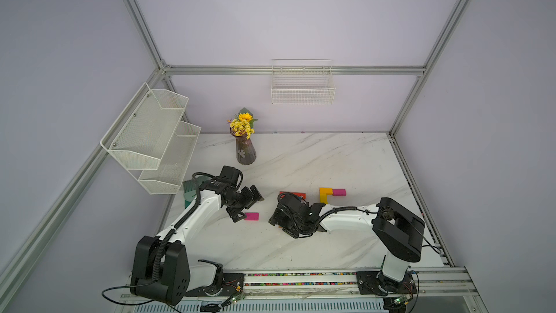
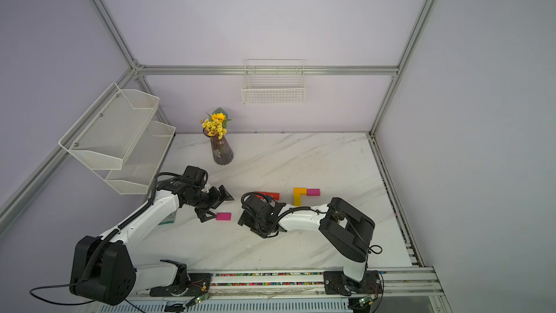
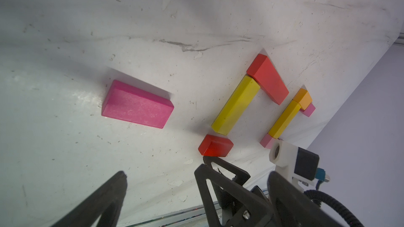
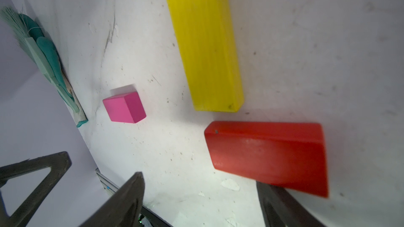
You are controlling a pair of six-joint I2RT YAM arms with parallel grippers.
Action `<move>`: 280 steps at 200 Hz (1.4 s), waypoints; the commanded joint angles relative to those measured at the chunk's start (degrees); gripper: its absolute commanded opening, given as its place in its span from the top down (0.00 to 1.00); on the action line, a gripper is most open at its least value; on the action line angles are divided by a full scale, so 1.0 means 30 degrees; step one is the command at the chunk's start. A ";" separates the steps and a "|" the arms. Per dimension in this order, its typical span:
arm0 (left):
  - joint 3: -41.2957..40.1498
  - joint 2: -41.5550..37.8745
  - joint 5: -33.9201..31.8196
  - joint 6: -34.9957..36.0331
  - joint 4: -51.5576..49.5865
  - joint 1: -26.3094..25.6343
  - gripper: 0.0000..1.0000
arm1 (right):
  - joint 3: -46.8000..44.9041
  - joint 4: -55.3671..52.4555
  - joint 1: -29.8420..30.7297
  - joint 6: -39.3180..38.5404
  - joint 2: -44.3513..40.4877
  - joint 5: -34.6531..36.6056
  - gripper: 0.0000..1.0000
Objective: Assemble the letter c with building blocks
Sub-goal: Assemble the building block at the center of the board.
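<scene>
Left hand [image 3: 164, 168] released, empty. Magenta block [image 3: 137, 103] lies just ahead, long axis running roughly finger to finger. Right hand [image 4: 200, 179], also released, sits farther off.

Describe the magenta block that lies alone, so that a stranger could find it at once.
On the marble table, go from the vase toward the near edge. There, beside the left pincer, a magenta block lies flat. Unlike its magenta twin, which sits against an orange block, it touches no other block.
</scene>
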 commanded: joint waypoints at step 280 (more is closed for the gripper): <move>0.0887 -0.0634 0.0875 0.1243 -0.1239 0.0750 0.00 | -0.0913 0.0234 -0.2117 -0.0619 -0.0777 -0.0136 0.18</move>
